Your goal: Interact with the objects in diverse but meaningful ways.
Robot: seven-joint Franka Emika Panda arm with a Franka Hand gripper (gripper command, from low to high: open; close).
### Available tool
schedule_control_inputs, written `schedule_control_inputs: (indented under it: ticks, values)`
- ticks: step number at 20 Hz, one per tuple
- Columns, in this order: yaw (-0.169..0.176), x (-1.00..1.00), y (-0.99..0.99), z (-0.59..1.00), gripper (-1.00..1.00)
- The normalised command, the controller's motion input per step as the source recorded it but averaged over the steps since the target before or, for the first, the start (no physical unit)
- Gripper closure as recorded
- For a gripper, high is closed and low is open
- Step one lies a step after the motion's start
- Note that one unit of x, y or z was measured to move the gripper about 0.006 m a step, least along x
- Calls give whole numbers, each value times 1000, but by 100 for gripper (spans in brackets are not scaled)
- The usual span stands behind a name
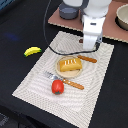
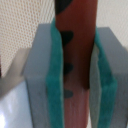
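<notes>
My gripper [image 1: 90, 47] stands over the far end of the brown sausage stick [image 1: 88, 59], which it holds just above the striped placemat [image 1: 35, 82]. In the wrist view the teal pads [image 2: 54, 75] press both sides of the reddish-brown, black-spotted sausage stick [image 2: 75, 45], so my gripper [image 2: 77, 70] is shut on it. The golden ridged bread loaf [image 1: 70, 64] rests on a small round wooden plate [image 1: 64, 73] beside the stick. The red tomato [image 1: 58, 87] sits nearer the mat's front. The yellow banana [image 1: 32, 51] lies off the mat on the black table, at the exterior view's left.
A toy fork with an orange handle [image 1: 72, 83] lies between the plate and the tomato. A grey pot [image 1: 70, 11] and another round pot [image 1: 123, 17] stand on a brown board [image 1: 107, 27] at the back. A black cable [image 1: 47, 30] trails across the mat.
</notes>
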Motion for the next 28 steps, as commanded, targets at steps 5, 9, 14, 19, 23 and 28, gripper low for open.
schedule_control_inputs:
  ticks: [5,9,14,19,23,28]
  values:
    - [0,-418,-2,917,100]
    - [14,-637,-129,404,100]
    - [14,-806,-362,10,100]
    - [20,-819,-386,-35,100]
    - [18,-934,-356,-261,100]
    - [25,-998,-310,-409,100]
